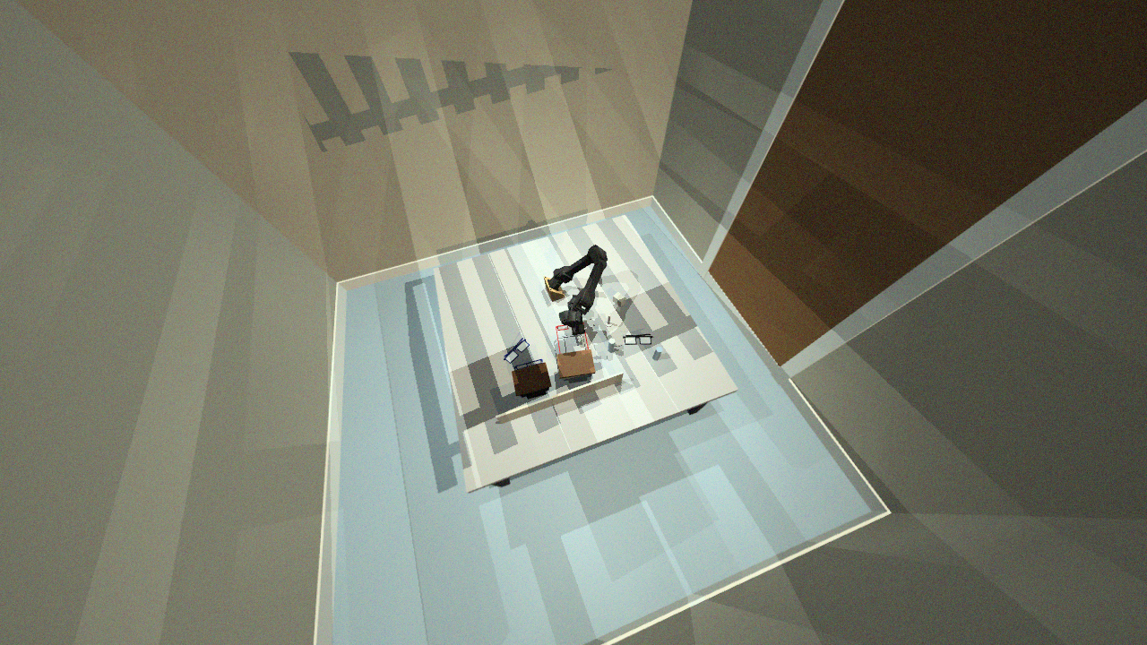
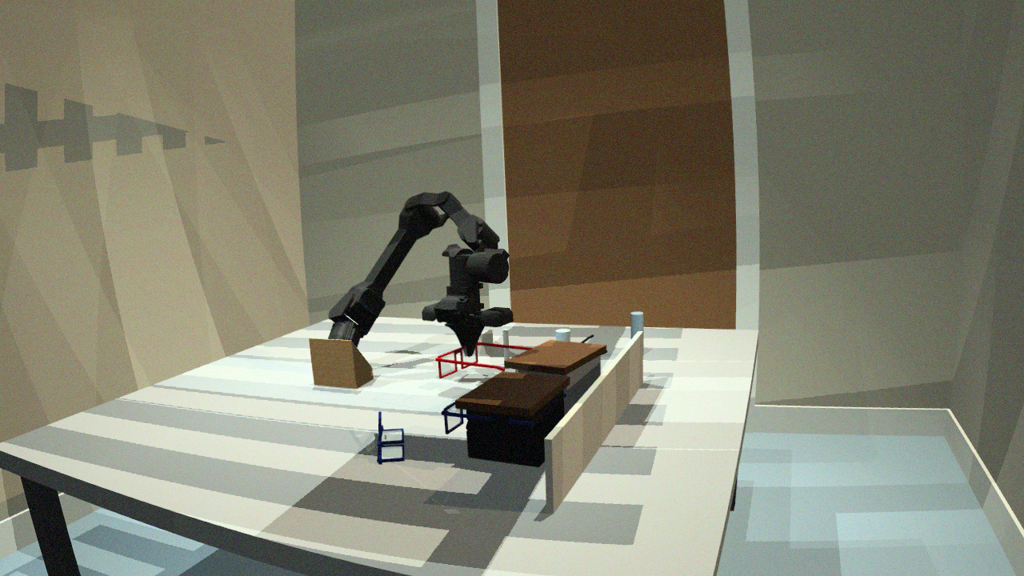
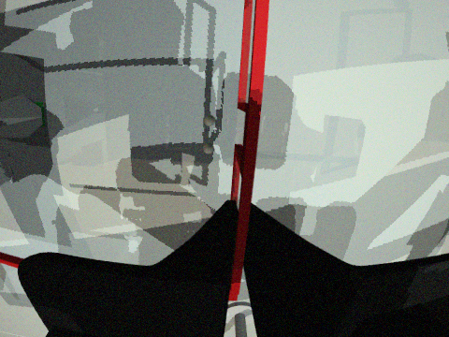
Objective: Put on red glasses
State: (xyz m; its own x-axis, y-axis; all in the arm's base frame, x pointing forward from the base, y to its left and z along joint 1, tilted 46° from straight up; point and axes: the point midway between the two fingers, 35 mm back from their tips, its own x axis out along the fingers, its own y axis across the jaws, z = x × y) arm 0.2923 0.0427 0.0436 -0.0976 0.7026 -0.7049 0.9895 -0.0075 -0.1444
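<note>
My gripper (image 1: 579, 331) (image 2: 470, 352) (image 3: 236, 210) points down and is shut on the front frame of the red glasses (image 2: 438, 367) (image 3: 257, 61), near the bridge. They hang above the table, temples open and pointing towards the nearer bare head (image 1: 575, 363) (image 2: 557, 356), which has a brown top. Their temple ends are close to this head's front; contact cannot be told. In the wrist view a green tag (image 3: 41, 106) shows on a dark head at the left edge. The other head (image 1: 530, 378) (image 2: 505, 437) wears blue glasses. The faces, nose and ears are mostly hidden under the tops.
A beige wall (image 1: 561, 397) (image 2: 594, 422) stands behind both heads. Loose blue glasses (image 2: 379, 433) stand on the table beside the blue-glasses head. Black glasses (image 1: 638, 335) and light blue cylinders (image 1: 657, 352) (image 2: 636, 323) are on the other side. A white block (image 1: 618, 298) is near the arm.
</note>
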